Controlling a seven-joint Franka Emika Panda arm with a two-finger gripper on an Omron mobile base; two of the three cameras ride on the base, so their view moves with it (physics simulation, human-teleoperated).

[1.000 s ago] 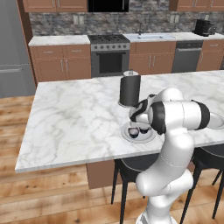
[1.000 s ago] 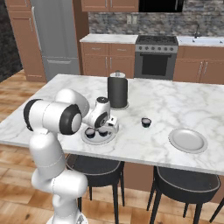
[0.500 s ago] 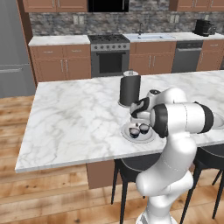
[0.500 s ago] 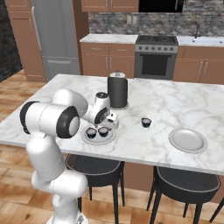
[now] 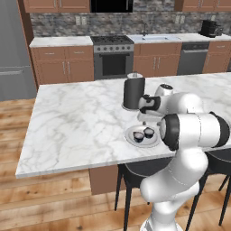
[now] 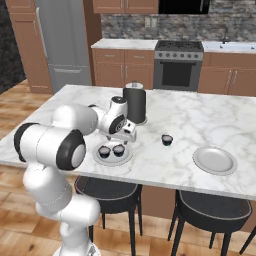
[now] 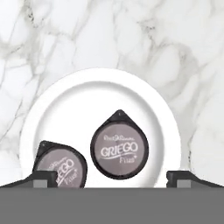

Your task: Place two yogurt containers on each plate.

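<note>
Left base view: my claw [image 5: 145, 122] hung over the near plate [image 5: 130, 136] on the counter [image 5: 76, 126], two yogurt containers [image 5: 138, 136] on it. Right base view: a third cup [image 6: 167, 140] sat on the marble, the far plate [image 6: 215, 160] bare. Hand view: fingertips [image 7: 43, 178] spread wide, released, gripping nothing, both cups [image 7: 119, 150] between them.

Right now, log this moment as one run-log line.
near plate: two yogurt cups on it | gripper: open, empty, above near plate | third cup: on counter | far plate: empty
</note>
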